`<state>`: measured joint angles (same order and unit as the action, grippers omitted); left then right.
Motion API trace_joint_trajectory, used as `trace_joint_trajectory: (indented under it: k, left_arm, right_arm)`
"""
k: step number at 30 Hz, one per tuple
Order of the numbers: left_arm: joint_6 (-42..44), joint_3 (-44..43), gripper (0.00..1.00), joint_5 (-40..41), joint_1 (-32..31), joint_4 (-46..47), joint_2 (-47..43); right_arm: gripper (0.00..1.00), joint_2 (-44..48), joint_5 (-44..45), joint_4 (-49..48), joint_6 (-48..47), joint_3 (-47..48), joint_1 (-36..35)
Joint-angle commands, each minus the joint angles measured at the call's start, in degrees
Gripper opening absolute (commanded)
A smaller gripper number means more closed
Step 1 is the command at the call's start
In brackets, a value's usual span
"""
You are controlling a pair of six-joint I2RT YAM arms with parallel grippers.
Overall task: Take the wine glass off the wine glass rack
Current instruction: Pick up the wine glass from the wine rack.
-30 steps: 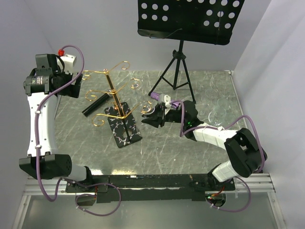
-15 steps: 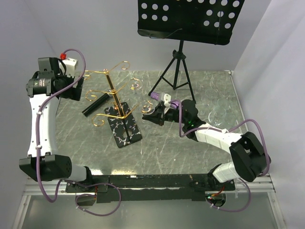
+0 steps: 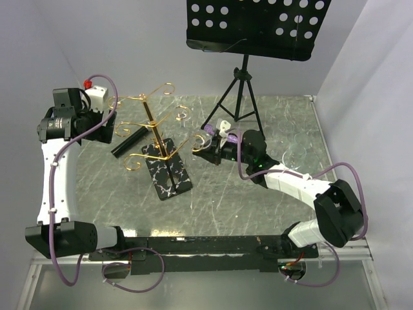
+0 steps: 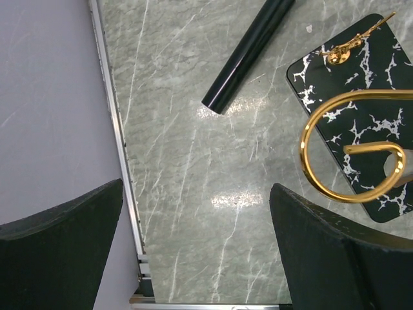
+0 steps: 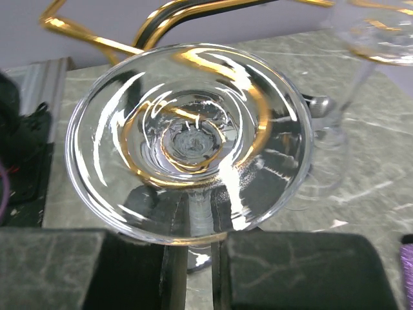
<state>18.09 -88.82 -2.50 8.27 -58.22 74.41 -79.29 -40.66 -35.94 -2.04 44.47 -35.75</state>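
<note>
Hanging foot-up — wine glass [image 5: 187,139], stem in right tool [image 5: 193,261].

No words, numbers or signs can be read anywhere. The rack base [image 3: 169,173] has only white lines on black. The music stand [image 3: 253,40] has only round holes. The counter [image 3: 226,200] has only pale streaks.

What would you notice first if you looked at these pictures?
The shiny gold rack with curly arms, standing mid-table. Close up, a wine glass gleams against its gold arms, stem pinched by the right gripper. A big black music stand towers at the back.
</note>
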Motion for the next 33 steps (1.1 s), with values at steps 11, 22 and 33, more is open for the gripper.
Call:
trace_joint_trajectory:
  k: [11,22,33]
  left_arm:
    - [-0.95,0.49,1.0,-1.37,0.25,0.82,-2.78]
    - [-1.12,0.22,1.0,-2.07,0.25,0.91,-1.64]
    - [-1.21,-0.39,1.0,-2.42,0.34,0.65,-0.85]
  right_arm:
    - [0.0,-4.21,7.01,-5.54,-0.68,5.89,-0.38]
    - [0.0,-1.58,-1.96,-7.21,-4.72,3.52,-1.96]
    - [0.0,2.12,-6.62,-4.67,-11.84,-0.7,-3.19]
